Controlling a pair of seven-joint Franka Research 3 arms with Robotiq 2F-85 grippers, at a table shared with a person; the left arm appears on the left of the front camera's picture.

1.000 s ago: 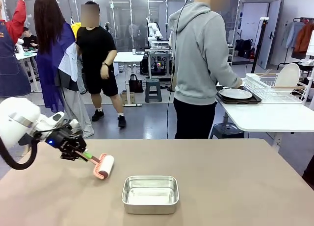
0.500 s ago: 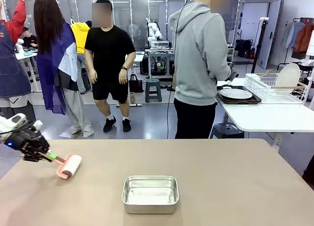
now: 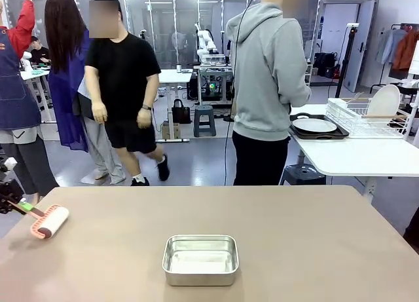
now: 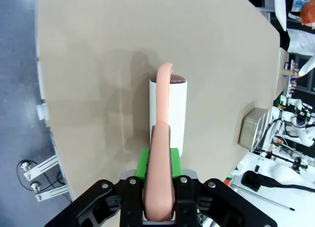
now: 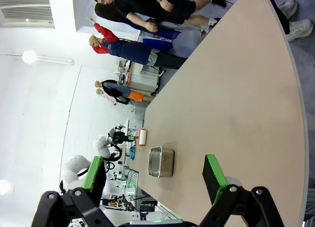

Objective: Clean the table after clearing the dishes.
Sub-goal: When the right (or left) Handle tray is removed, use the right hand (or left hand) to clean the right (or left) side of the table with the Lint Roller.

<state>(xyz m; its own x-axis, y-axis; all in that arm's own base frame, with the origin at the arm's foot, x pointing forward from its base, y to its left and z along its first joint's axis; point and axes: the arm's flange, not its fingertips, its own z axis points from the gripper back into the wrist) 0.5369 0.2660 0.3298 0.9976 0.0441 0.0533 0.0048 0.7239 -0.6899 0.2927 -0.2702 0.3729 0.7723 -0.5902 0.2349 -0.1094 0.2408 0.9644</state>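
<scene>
The brown-taupe table (image 3: 294,243) spreads across the front view. My left gripper (image 3: 18,204) sits at its far left edge, shut on the pink handle of a lint roller (image 3: 50,221) whose white drum rests on the tabletop. In the left wrist view the jaws (image 4: 160,197) clamp that handle, and the roller (image 4: 168,111) lies on the table (image 4: 88,59). My right gripper (image 5: 154,160) hangs open over the table (image 5: 231,89), holding nothing. A white plate (image 3: 314,125) on a dark tray (image 3: 327,135) sits on the white side table, another plate (image 3: 385,100) in the rack.
A small steel pan (image 3: 200,259) stands near the front middle of the table, also seen as the pan (image 5: 161,162) and the pan (image 4: 253,128). A person in a grey hoodie (image 3: 268,79) stands at the far side, facing the side table. Others walk behind.
My left gripper has dragged the roller leftward across the tabletop, from the left-middle to the far left edge. A person in black has walked left in the background.
</scene>
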